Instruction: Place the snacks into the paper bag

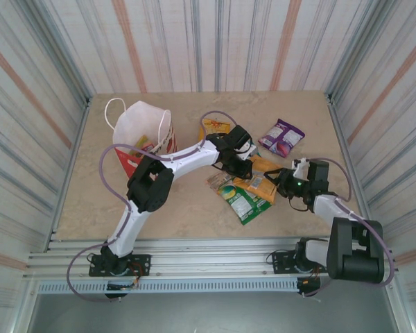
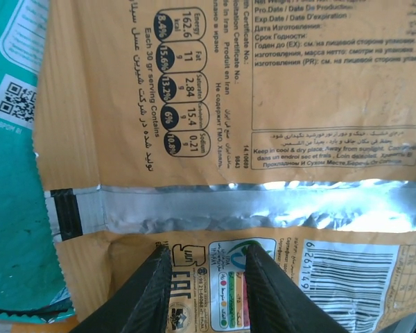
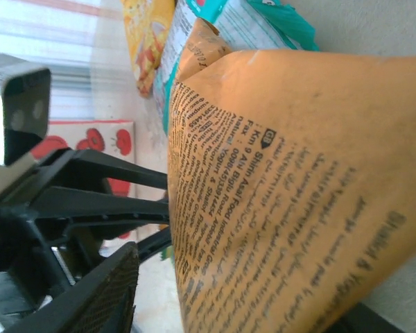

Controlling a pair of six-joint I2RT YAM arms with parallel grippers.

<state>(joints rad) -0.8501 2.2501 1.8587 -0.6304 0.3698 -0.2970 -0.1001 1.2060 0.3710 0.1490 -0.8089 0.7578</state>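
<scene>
An orange packet [image 1: 263,166] lies on the heap of snacks at mid-table. Its printed back with a silver seam [image 2: 194,104] faces my left gripper [image 2: 208,253]. That gripper [image 1: 241,165] comes down on the packet's left end, fingertips a little apart at the packet's face. My right gripper [image 1: 286,182] is at the packet's right end. In the right wrist view the puffed packet [image 3: 298,173] sits between the jaws of my right gripper [image 3: 246,291], with a gap beside the left finger [image 3: 111,291]. The white and red paper bag [image 1: 142,128] stands at the far left.
A green packet [image 1: 246,202] lies in front of the heap and a teal one [image 2: 14,208] under the orange packet. A purple packet [image 1: 282,137] and a yellow one [image 1: 215,126] lie farther back. Striped walls close in the table on three sides.
</scene>
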